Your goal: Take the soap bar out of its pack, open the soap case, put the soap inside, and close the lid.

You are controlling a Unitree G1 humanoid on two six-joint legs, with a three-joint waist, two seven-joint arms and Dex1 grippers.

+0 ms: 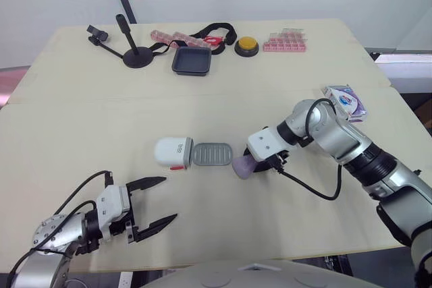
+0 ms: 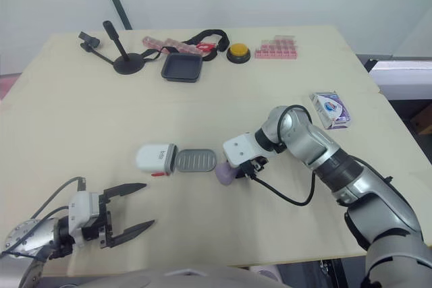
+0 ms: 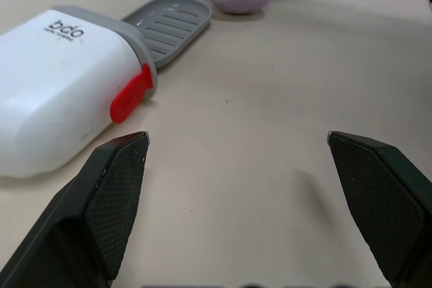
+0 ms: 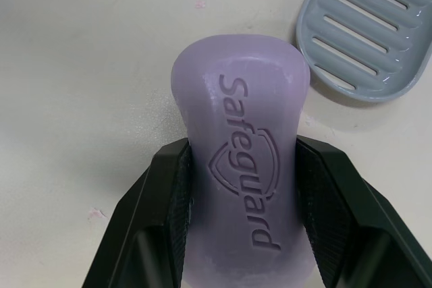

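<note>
Purple soap bar [image 4: 236, 166] is just beside open soap case [image 1: 196, 154].

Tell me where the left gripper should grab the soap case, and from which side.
Probably the white shell, across its rounded closed end, coming from the robot's own side, where the open left gripper sits. That leaves the grey tray, which sticks out toward the soap, free.

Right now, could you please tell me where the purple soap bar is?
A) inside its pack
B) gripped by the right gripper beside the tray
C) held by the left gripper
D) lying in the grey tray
B: the soap bar sits clamped in the right gripper, beside the grey tray, not in it.
</note>
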